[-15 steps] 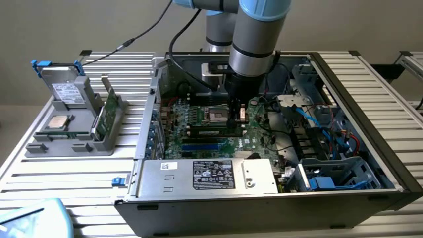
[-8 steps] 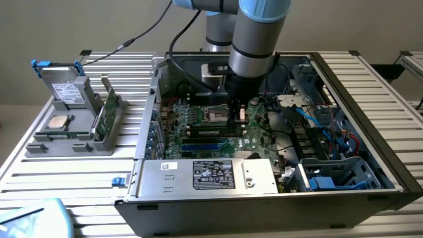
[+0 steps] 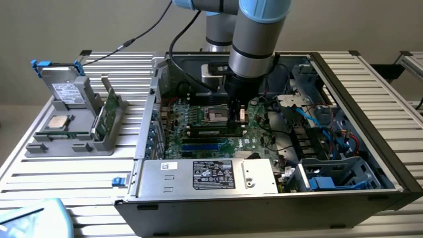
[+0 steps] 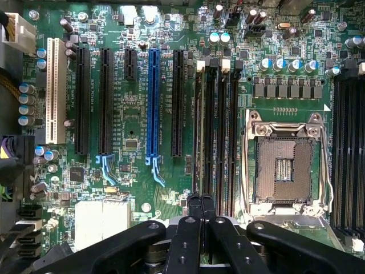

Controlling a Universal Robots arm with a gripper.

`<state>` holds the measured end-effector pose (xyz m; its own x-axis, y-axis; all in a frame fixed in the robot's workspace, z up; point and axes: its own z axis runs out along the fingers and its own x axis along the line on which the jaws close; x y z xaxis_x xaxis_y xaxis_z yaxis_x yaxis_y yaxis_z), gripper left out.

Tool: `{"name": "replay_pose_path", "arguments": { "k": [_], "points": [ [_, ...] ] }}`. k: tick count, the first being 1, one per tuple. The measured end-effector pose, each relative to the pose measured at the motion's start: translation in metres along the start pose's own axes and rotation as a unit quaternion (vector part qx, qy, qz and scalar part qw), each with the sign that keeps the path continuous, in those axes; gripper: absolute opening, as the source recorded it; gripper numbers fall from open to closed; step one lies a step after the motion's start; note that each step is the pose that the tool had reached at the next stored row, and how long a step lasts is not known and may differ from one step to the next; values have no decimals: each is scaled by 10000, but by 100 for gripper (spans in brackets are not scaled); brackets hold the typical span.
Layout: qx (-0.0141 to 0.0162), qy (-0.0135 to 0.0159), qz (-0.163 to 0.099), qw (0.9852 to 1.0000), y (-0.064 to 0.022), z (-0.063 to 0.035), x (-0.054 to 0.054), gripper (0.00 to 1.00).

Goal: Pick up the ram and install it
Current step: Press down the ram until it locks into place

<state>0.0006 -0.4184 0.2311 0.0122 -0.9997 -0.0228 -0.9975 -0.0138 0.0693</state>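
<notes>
Bench [image 3: 59, 173]: slatted metal, carrying all items.

Computer case [image 3: 370, 144]: open, on the bench. Contains the motherboard [image 3: 198, 119], a silver power supply [image 3: 205, 176] with a black label, and blue-cabled drive bays.

Motherboard, wrist view [image 4: 131, 165]: empty processor socket [image 4: 284, 166], black memory slots [image 4: 215, 131] beside it, one blue expansion slot [image 4: 153, 103].

Grey holder tray [image 3: 73, 136]: outside the case, at the exterior view's left. Holds a boxy drive [image 3: 66, 91], a square silver processor [image 3: 58, 122] and a green board [image 3: 109, 114] standing on edge.

Ram [image 3: 213, 132]: lying in a memory slot inside the case.

Pincer [image 4: 201, 201]: clenched, fingertips pressed together, over the memory slots, right above the ram.
</notes>
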Motion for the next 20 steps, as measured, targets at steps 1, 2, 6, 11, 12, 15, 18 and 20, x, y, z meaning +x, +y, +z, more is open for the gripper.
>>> {"name": "replay_pose_path", "arguments": {
  "k": [1,2,6,11,12,15,18,20],
  "points": [
    [0,0,0,10000,0,-7,0,11],
    [0,-1,0,10000,1,-15,0,11],
    [0,-1,0,10000,1,-21,-1,11],
    [0,0,5,10000,1,-22,-29,11],
    [0,0,6,10000,1,-22,-36,11],
    [0,-1,7,10000,1,-21,-40,11],
    [1,-3,8,10000,1,-11,-37,11],
    [0,-3,7,10000,-1,4,-36,11]
  ]
}}
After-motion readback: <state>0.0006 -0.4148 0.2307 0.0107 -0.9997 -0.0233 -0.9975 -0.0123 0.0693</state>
